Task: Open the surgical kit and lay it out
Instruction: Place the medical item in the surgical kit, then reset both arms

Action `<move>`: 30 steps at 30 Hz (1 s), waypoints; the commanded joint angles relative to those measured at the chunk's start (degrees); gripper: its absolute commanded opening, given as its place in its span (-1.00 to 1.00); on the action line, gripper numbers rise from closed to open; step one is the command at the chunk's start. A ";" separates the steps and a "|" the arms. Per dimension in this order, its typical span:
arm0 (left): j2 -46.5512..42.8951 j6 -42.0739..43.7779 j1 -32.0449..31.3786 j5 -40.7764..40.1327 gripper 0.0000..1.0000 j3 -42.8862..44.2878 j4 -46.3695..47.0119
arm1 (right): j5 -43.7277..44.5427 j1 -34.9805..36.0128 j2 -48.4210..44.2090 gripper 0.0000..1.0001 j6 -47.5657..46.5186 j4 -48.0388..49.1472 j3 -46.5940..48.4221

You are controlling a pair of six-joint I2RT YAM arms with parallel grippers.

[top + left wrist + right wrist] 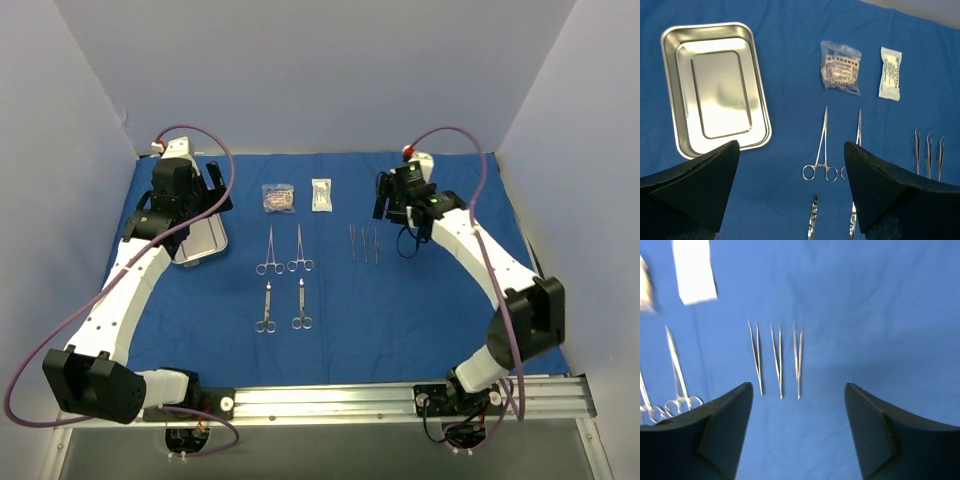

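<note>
My right gripper gapes empty above three tweezers, parallel mid-frame on the blue cloth. My left gripper wide, empty; steel tray upper left. Best lift straight up, I reckon, without nudging the row.

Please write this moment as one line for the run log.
left gripper: open, empty | right gripper: open, empty, near three tweezers | blue cloth: spread | tray: empty | four scissor-like instruments, two packets: laid out
</note>
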 commanded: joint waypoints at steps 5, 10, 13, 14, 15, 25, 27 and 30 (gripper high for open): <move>-4.75 5.73 1.64 -2.02 0.88 14.04 -5.90 | 6.81 -8.32 -13.40 0.75 -5.69 -5.09 8.69; -9.05 9.77 1.73 -5.10 0.88 22.32 -10.91 | 14.17 -10.44 -24.11 0.97 -10.52 -2.83 12.66; -12.74 12.23 1.81 -9.22 0.88 26.28 -12.32 | 18.13 -10.53 -29.56 0.99 -13.42 -0.19 14.68; -13.89 12.68 1.90 -10.36 0.88 26.98 -12.32 | 19.02 -10.53 -30.72 0.99 -15.70 0.52 14.95; -14.95 13.12 1.73 -12.90 0.88 27.86 -12.06 | 19.81 -10.53 -31.95 0.99 -16.50 1.14 15.65; -33.04 20.41 0.41 -20.83 0.88 25.59 -5.65 | 23.77 -10.44 -45.05 0.99 -28.02 10.36 14.78; -35.25 21.38 0.41 -21.80 0.88 25.06 -4.59 | 24.56 -10.35 -46.02 0.99 -28.90 10.81 14.16; -39.81 24.26 0.41 -23.99 0.88 23.57 -3.19 | 25.70 -10.35 -48.30 0.99 -29.25 11.77 12.50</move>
